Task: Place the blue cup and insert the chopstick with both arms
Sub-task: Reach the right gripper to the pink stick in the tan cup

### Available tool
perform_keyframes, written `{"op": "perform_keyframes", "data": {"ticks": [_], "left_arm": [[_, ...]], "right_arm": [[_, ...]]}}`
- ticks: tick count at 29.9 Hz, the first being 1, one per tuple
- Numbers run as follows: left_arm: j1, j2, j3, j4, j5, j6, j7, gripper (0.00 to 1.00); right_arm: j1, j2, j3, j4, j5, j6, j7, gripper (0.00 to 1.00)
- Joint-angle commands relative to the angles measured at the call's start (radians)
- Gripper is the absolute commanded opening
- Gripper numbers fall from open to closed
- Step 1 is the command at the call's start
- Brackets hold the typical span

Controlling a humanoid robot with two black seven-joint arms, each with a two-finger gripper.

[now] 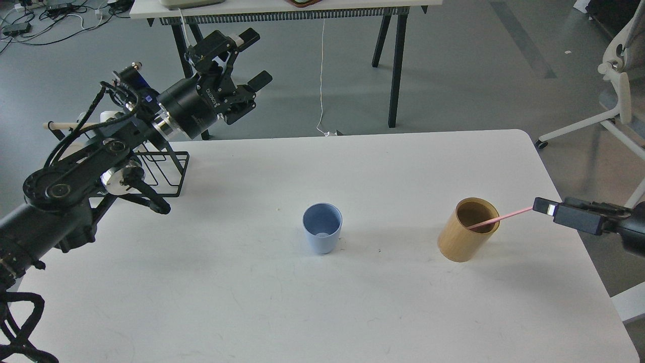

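Observation:
The blue cup [322, 229] stands upright near the middle of the white table [352, 302], with nothing in it. The pink chopstick [504, 217] leans in the tan wooden holder [466, 232] at the right, its top end pointing right. My right gripper [543, 207] comes in from the right edge and is at the stick's top end, covering it. It is seen edge-on, so I cannot tell its fingers apart. My left gripper [254, 58] is open and empty, high above the table's far left edge, far from the cup.
A black wire rack [164, 169] with a wooden rod [65, 124] stands at the table's back left under my left arm. A second table [282, 10] stands behind, and a white chair [620, 75] is at the right.

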Motion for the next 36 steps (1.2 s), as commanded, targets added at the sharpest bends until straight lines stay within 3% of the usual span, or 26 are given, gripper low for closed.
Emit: {"op": "perform_keyframes", "data": {"ticks": [1, 9, 19, 28, 36], "left_arm": [[0.003, 0.001, 0.000, 0.008, -0.003, 0.000, 0.000, 0.94], [0.011, 0.000, 0.002, 0.019, -0.003, 0.000, 0.000, 0.94], [0.011, -0.014, 0.003, 0.020, 0.000, 0.000, 0.000, 0.94], [0.011, -0.015, 0.006, 0.034, -0.003, 0.000, 0.000, 0.94], [0.011, -0.015, 0.008, 0.038, -0.003, 0.000, 0.000, 0.94]], "right_arm": [[-0.002, 0.021, 0.002, -0.008, 0.011, -0.003, 0.000, 0.86], [-0.007, 0.026, 0.002, -0.011, 0.016, -0.003, 0.000, 0.63], [-0.012, 0.020, 0.002, -0.017, 0.031, -0.003, 0.000, 0.54], [-0.012, 0.021, 0.000, -0.020, 0.043, -0.003, 0.000, 0.37], [-0.016, 0.021, 0.000, -0.020, 0.043, -0.003, 0.000, 0.30]]}}
